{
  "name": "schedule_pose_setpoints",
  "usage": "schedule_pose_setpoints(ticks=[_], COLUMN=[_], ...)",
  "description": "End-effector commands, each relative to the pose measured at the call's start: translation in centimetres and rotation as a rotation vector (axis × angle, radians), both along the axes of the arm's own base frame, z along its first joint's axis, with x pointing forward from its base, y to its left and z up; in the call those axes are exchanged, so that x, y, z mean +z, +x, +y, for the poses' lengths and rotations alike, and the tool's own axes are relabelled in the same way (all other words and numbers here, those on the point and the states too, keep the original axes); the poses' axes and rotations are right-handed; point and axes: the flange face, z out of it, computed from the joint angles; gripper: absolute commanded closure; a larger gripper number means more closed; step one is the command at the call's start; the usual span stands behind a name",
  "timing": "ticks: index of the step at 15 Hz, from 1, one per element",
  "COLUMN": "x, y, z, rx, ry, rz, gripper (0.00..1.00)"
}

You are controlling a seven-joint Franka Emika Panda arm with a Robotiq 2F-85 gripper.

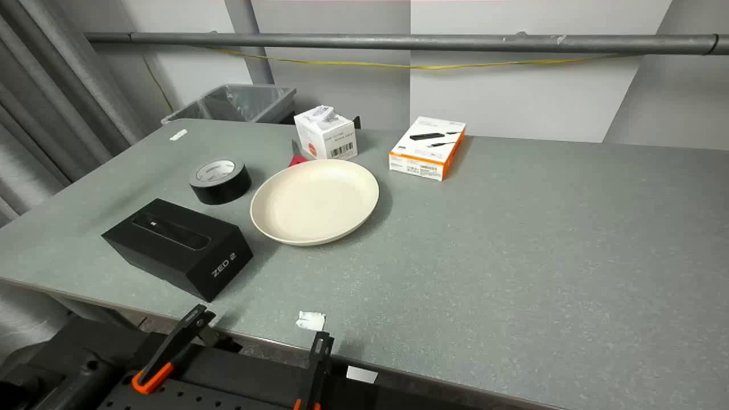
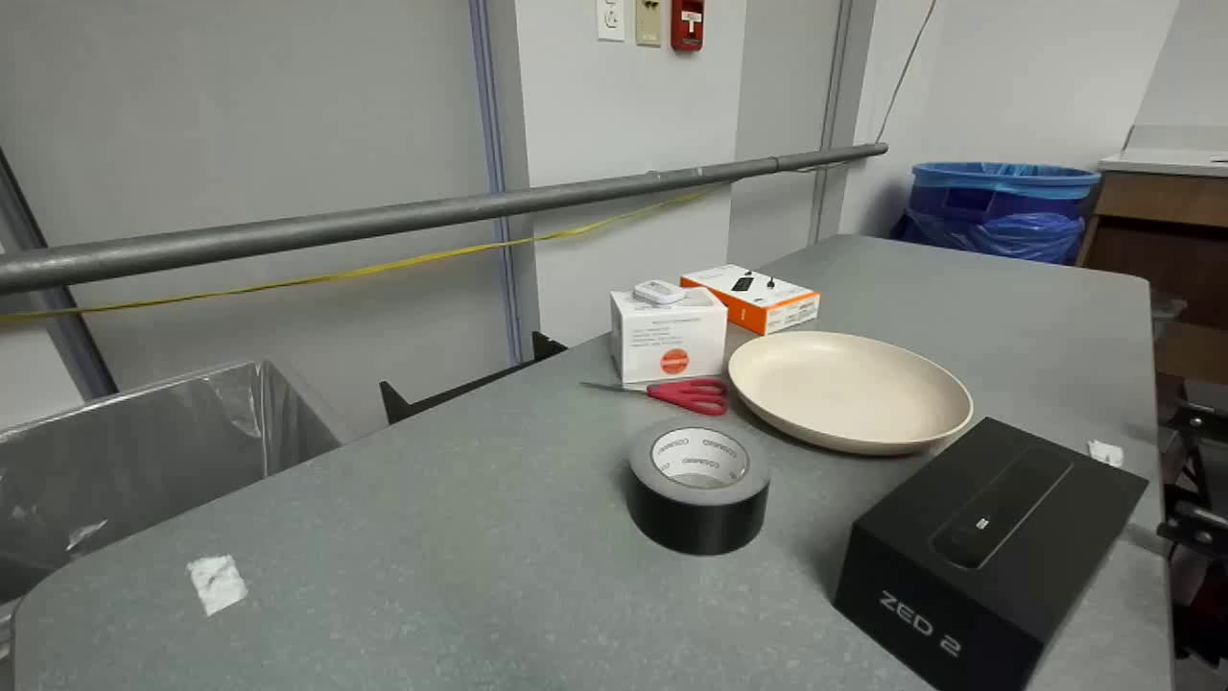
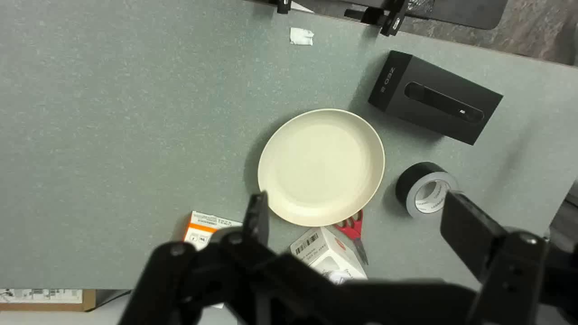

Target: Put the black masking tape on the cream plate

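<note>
One grey tabletop (image 1: 512, 256), pale wall (image 1: 512, 97), pipe (image 1: 398, 41)

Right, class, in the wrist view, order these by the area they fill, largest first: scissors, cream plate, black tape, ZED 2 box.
1. cream plate
2. ZED 2 box
3. black tape
4. scissors
By longest span, the cream plate and ZED 2 box look too close to rank.
</note>
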Motion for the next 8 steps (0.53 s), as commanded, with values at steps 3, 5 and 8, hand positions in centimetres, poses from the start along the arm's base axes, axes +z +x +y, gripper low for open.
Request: schedule_pose_setpoints(ticks=[3, 5, 8], x=[0.1, -0.1, -2.7], y=[0.0, 0.1, 0.9], z=[0.0, 0.3, 3.1], rx=[0.0, 0.012, 0.047], ry=[0.0, 0.0, 0.027], rz=[0.001, 0.006, 0.005], gripper=[0.0, 0.0, 0.0])
